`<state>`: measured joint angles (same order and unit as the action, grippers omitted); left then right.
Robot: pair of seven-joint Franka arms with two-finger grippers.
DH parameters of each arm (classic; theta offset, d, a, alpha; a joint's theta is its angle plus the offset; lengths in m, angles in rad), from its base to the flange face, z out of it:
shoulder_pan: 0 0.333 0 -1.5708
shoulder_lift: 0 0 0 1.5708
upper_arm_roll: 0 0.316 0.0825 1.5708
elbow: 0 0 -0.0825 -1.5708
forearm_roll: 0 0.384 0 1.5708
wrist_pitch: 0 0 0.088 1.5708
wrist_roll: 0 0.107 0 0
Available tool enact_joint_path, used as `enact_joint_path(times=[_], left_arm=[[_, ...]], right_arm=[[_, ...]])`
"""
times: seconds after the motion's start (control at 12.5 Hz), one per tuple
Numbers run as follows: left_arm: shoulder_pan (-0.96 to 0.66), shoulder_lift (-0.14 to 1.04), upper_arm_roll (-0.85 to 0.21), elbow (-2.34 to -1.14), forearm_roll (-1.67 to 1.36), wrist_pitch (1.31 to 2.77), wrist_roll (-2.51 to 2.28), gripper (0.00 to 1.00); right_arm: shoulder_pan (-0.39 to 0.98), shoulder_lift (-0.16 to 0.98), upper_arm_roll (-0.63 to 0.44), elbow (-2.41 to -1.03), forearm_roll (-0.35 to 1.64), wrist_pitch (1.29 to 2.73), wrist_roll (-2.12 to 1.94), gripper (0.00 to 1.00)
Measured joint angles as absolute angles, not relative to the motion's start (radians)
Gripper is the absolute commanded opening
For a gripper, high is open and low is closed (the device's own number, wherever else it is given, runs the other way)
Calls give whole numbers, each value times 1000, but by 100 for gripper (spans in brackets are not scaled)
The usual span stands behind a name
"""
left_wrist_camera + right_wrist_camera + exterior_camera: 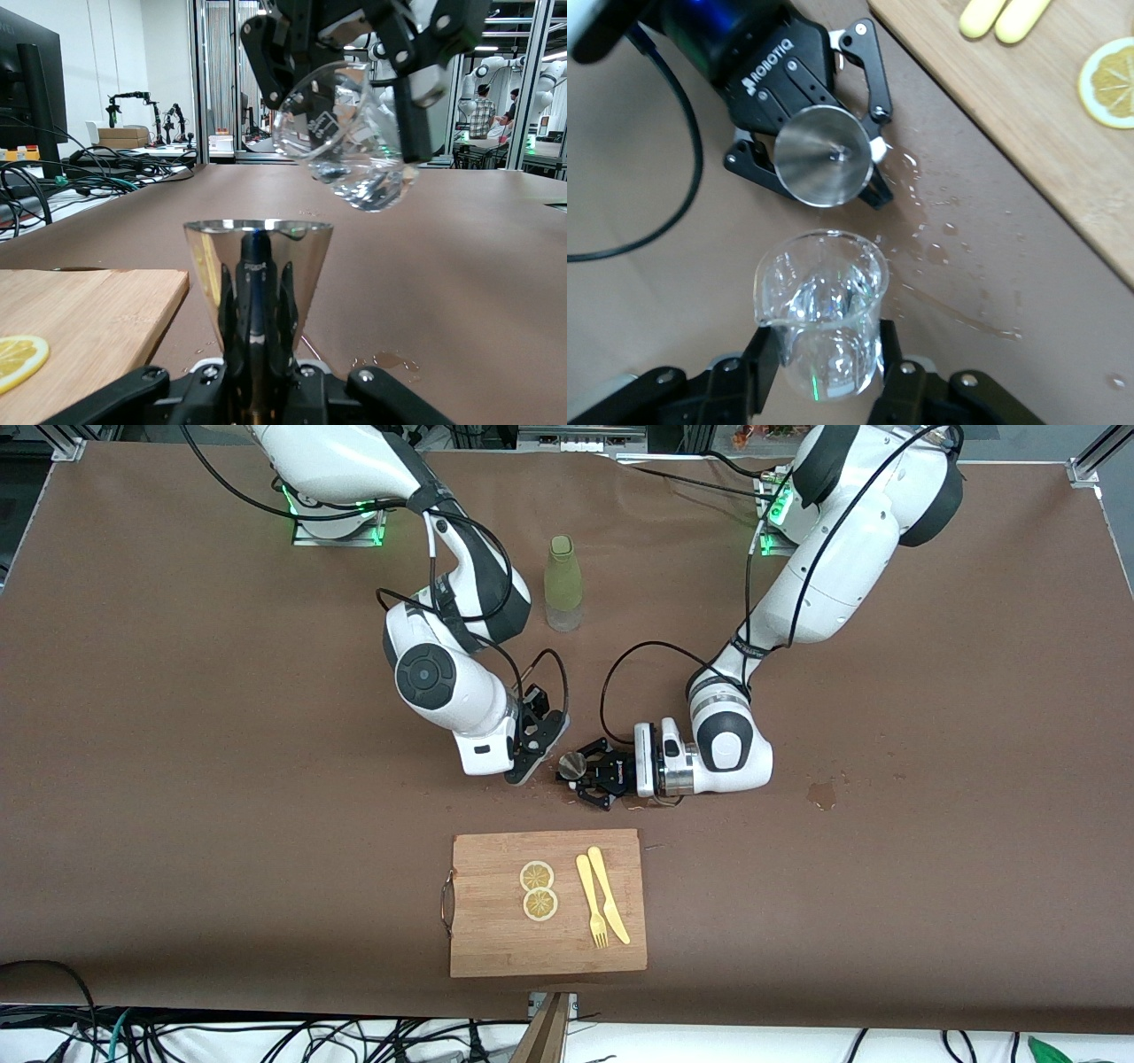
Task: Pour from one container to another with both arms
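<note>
The cutting board (547, 930) lies nearest the camera, with lemon slices (538, 890) and yellow cutlery (601, 896) on it; farther back, over the wet table (221, 779), my left gripper (592, 774) pinches the steel jigger (571, 763) upright; just beside and above it, my right gripper (534, 746) clamps the tilted clear glass (350, 146), spout toward the jigger's mouth

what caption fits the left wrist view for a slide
Right gripper tilts a clear glass of water over the steel jigger held upright in the left gripper, above the wet brown table.
</note>
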<state>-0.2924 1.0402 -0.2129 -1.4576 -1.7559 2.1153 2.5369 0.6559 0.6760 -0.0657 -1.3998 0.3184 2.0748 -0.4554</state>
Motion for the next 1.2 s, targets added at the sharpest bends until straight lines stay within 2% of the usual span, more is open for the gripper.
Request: enact_joint_path(times=[0.64, 1.2], left_arm=[[-292, 1040, -221, -1456, -1756, 2123, 2537, 0], [-289, 1040, -236, -1454, -1757, 2154, 2537, 0]], right_arm=[[670, 700, -73, -1342, 198, 2069, -456, 16], [672, 702, -105, -1281, 160, 2007, -478, 17]])
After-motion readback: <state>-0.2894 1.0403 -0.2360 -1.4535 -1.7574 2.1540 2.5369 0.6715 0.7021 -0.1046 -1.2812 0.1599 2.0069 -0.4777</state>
